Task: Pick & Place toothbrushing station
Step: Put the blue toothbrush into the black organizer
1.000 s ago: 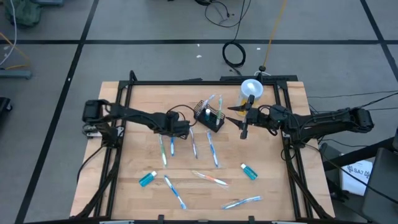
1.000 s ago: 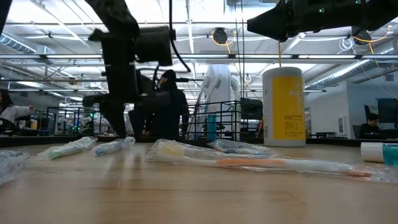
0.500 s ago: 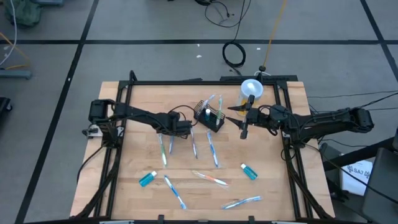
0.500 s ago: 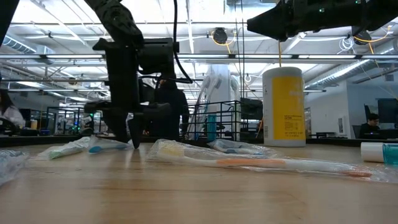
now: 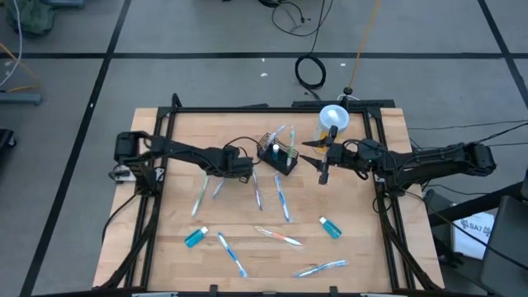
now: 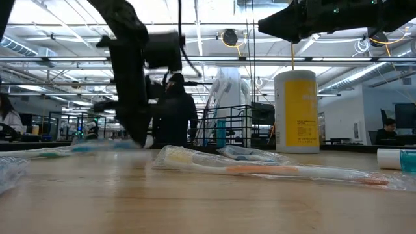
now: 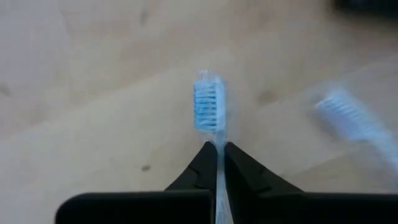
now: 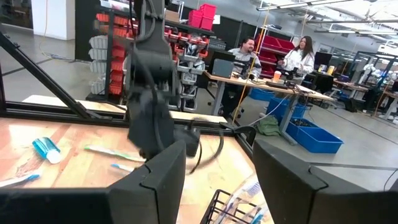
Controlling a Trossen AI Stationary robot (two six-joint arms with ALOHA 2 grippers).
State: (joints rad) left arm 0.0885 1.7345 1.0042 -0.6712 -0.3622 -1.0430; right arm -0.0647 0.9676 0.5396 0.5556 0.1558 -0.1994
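Note:
The toothbrushing station, a small black wire basket [image 5: 279,155], stands at the table's far middle with some toothbrushes in it. My left gripper [image 5: 232,175] is just left of it, pointing steeply down and shut on a blue-bristled toothbrush [image 5: 219,188] [image 7: 208,106]. A second loose toothbrush [image 5: 200,198] lies slanted beside it on the wood. My right gripper [image 5: 323,165] hangs open and empty above the table, right of the basket [image 8: 236,208]. My left gripper [image 7: 217,154] pinches the toothbrush's thin neck [image 7: 216,144], just behind the bristle head, between its two fingertips. The fingers come steeply from above. The head sticks out beyond the tips and the handle runs back between the fingers. Whether the brush is off the wood, I cannot tell.
A yellow cup with a white lid [image 5: 332,120] stands at the far right. Several wrapped toothbrushes [image 5: 282,198] [image 5: 279,238] [image 5: 233,254] and two teal tubes [image 5: 196,238] [image 5: 330,227] lie scattered over the middle and near part. A black frame [image 5: 165,132] borders the table.
My left gripper has shut on the toothbrush. The two toothbrushes beneath it have swung about on the wood, their near ends toward the table's left edge. My right arm has kept still.

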